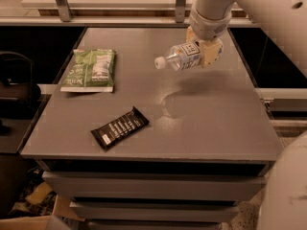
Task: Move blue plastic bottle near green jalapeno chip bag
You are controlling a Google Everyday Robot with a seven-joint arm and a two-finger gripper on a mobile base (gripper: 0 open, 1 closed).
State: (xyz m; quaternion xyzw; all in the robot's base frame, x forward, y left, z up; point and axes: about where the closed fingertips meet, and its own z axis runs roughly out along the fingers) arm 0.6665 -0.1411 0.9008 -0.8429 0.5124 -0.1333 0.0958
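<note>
The blue plastic bottle (181, 57) is a small clear bottle with a white cap and a white-and-blue label. It hangs on its side above the table, cap pointing left. My gripper (205, 52) is shut on its base end, at the back right of the table. The green jalapeno chip bag (91, 69) lies flat at the left of the table, well to the left of the bottle.
A black candy bar wrapper (120, 127) with white print lies near the table's front edge. The grey table (216, 128) stands on stacked drawers. A metal rail (62, 4) runs behind the table. A dark chair (14, 80) stands at the left.
</note>
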